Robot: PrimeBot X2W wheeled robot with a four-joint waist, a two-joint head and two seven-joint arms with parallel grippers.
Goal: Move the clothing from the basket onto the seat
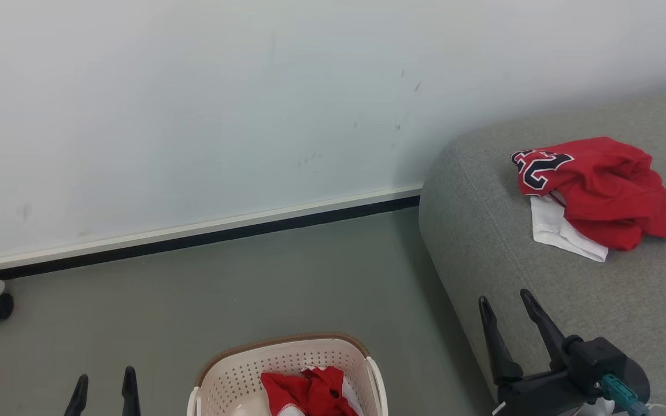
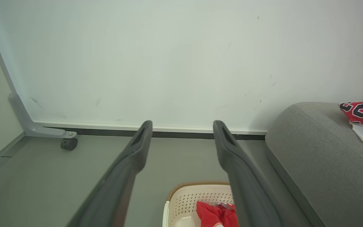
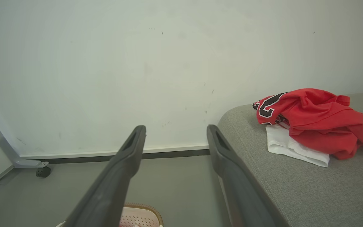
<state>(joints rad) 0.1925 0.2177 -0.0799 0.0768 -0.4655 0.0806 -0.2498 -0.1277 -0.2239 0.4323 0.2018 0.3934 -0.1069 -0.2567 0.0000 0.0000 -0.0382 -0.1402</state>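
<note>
Clothing (image 1: 605, 190): seat (image 1: 628, 300) and floor (image 1: 252, 277) basket (image 1: 281, 342), count unclear | left claw (image 1: 106, 378), right claw (image 1: 504, 298) spread

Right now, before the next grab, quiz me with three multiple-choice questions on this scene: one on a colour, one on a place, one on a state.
1. What colour is the rim of the basket? A brown, B blue, C black.
2. Where does the numbered jersey lie? A in the basket, B on the seat, C on a table.
3. How is the right tool? A shut on cloth, B open and empty, C shut and empty.
Answers: 1 A, the woven-look rim is brown; 2 B, it lies crumpled on the grey seat; 3 B, its fingers stand apart, nothing between.
</note>
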